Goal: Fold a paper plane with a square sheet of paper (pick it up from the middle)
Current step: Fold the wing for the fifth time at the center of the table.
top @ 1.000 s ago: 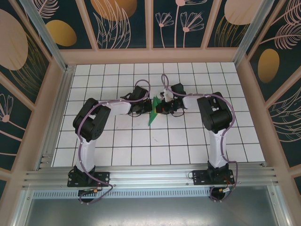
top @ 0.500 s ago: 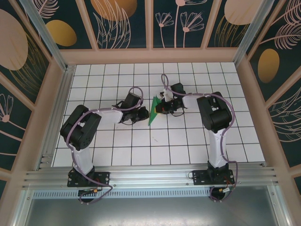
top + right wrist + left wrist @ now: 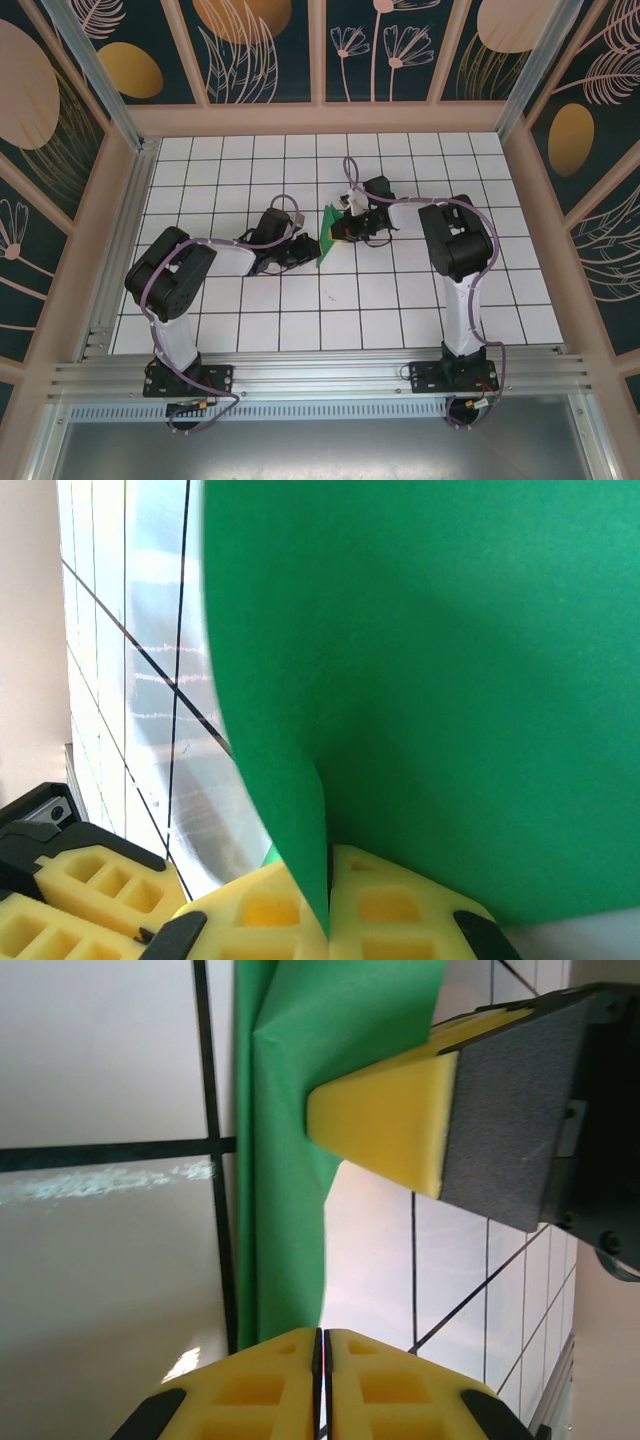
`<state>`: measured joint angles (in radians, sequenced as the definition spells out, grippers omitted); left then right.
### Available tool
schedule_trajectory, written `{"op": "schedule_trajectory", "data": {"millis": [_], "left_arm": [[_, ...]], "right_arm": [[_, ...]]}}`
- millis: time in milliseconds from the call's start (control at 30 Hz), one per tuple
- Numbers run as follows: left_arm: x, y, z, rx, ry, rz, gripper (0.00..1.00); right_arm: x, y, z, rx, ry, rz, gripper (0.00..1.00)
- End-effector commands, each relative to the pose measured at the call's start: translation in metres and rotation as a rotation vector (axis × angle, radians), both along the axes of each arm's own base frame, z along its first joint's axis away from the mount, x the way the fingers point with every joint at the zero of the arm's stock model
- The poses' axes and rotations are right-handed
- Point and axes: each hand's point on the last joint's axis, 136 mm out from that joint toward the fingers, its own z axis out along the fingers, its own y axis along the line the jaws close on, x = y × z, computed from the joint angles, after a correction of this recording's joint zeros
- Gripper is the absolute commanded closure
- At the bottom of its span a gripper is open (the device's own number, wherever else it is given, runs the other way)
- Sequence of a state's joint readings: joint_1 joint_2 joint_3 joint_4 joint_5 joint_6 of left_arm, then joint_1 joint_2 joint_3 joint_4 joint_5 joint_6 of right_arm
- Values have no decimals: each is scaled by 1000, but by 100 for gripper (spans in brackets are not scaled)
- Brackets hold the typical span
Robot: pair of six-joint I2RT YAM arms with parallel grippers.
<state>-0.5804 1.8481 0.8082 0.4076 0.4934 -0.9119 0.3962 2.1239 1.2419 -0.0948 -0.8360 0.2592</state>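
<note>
The folded green paper (image 3: 326,238) is over mid-tabletop, nearer the far edge, pinched in my right claw (image 3: 328,880). My left claw (image 3: 322,1360) looks pressed together, tips right at the paper's lower end.

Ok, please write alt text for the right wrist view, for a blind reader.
The right gripper is shut on the lower edge of the green paper, which rises as a broad, curved sheet. To the left are the white tiled table and, in the lower corner, the yellow fingers of the left gripper.
</note>
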Motion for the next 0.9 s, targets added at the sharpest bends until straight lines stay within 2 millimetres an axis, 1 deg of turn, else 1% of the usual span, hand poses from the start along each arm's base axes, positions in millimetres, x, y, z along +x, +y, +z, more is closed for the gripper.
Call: {"op": "schedule_trajectory", "data": {"millis": [0,133,233,433,867], "left_arm": [[5,-4,14,-45,-36,-2,87],[8,-4,11,-31,-44,1,87],[10,-3,2,-5,-36,1,87],[4,-1,-11,5,-5,-8,87],[1,-8,-12,-55,21,-13,85]], "right_arm": [[4,-5,-23,-51,-5,-4,100],[4,-5,-24,-50,-4,-3,100],[4,-5,-25,-52,-1,-5,100],[4,-5,-25,-50,4,-6,100],[2,-6,-28,-58,13,-9,100]]}}
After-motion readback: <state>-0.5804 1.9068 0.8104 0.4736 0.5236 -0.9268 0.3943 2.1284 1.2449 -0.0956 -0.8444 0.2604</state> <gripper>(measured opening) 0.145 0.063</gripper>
